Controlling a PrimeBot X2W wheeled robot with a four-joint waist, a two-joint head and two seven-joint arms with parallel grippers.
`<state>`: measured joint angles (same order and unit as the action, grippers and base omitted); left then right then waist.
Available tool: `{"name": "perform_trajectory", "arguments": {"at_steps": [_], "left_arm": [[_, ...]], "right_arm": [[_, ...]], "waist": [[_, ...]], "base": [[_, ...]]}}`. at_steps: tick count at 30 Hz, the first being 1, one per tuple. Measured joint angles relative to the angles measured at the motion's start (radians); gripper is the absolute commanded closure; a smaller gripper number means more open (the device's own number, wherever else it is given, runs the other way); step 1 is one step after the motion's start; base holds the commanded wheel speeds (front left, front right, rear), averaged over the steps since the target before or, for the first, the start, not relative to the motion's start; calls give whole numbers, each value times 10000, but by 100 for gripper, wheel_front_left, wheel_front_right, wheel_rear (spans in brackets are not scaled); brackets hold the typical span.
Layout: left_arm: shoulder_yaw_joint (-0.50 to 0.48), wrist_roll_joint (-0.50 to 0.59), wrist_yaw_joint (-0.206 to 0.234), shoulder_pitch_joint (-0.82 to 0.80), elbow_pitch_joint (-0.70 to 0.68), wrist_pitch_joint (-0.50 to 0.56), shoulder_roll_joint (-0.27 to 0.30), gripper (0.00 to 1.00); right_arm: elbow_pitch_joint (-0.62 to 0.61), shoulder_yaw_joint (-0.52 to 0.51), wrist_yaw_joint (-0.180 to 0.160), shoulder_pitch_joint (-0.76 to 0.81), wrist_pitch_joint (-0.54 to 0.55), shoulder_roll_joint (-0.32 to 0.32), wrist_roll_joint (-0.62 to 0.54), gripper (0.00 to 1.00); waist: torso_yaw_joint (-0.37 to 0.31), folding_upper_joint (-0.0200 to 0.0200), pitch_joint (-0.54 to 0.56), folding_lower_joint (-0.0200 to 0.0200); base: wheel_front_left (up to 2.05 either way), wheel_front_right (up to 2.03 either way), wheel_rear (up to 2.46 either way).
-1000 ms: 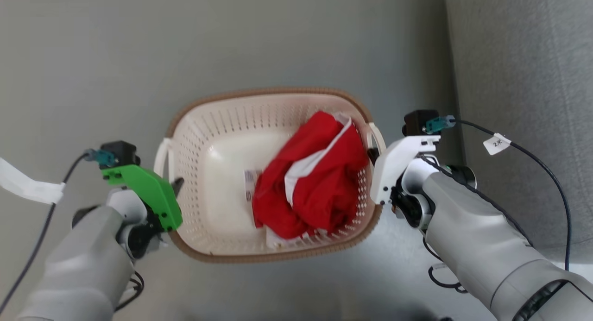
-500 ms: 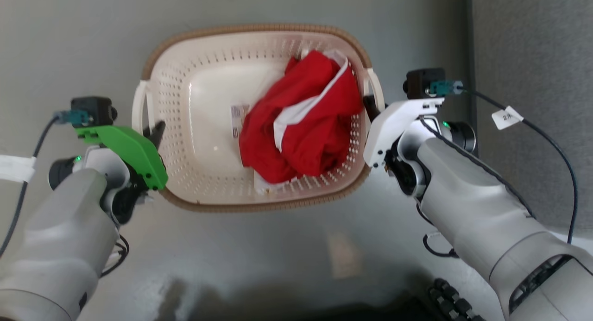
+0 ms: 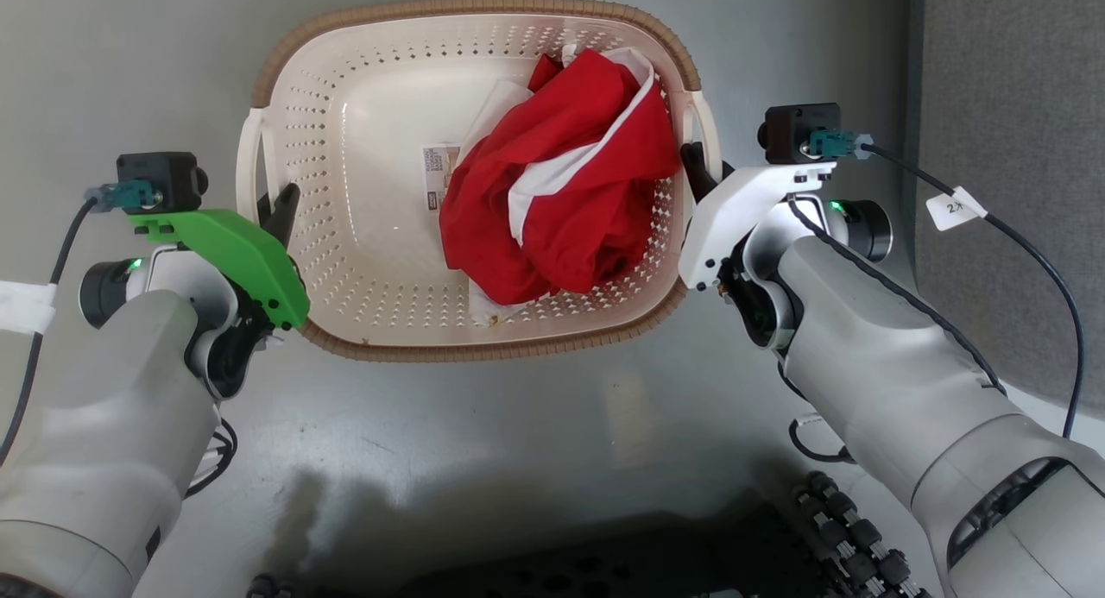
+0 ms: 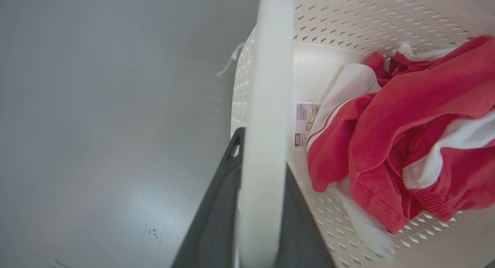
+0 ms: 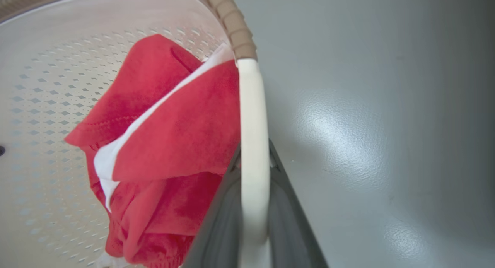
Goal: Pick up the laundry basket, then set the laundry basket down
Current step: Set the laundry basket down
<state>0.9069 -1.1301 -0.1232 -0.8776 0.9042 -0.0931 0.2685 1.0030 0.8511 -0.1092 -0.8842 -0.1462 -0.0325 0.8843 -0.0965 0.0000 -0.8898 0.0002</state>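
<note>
Head view showed the laundry basket lying crosswise over the grey floor, its long axis running from the left tool, pinching its left handle, to the right tool, pinching its right handle, neither nearer.

The head camera has swung: the cream-white perforated plastic laundry basket with its brown woven-look rim now shows larger and higher, and the robot's black studded base has come in below the basket. Inside the basket the crumpled red-and-white garment has shifted, baring a white fold beside the label sticker.
</note>
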Motion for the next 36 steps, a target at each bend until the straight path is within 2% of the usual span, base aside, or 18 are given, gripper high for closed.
{"name": "perform_trajectory", "arguments": {"at_steps": [15,16,17,18,19,23,36], "left_arm": [[138,-148,-2,-37,109,-263,-61,100],[142,-253,0,-37,63,-259,-67,87],[148,-330,2,-37,2,-242,-69,51],[161,-376,2,-38,-82,-222,-65,6],[192,-391,-2,-43,-150,-205,-56,0],[297,-529,-8,-70,-221,-113,-52,0],[725,-543,-10,-61,-84,-422,6,0]], "right_arm": [[180,217,-4,-228,-128,17,165,100],[173,247,-50,-248,-130,12,201,100],[134,278,-65,-267,-132,-10,234,53],[104,299,-58,-285,-130,-52,244,3],[88,318,-42,-285,-132,-104,274,0],[79,431,77,-291,-134,-307,324,0],[247,717,209,-265,-309,-290,573,0]], "waist": [[-3,0,-241,-1],[-1,1,-252,-1],[3,0,-262,-1],[11,0,-271,-1],[20,0,-279,-1],[72,0,-277,-1],[174,0,446,-1]], "base": [[0,0,0],[0,0,0],[0,0,0],[0,0,0],[0,0,0],[0,0,0],[0,0,0]]}}
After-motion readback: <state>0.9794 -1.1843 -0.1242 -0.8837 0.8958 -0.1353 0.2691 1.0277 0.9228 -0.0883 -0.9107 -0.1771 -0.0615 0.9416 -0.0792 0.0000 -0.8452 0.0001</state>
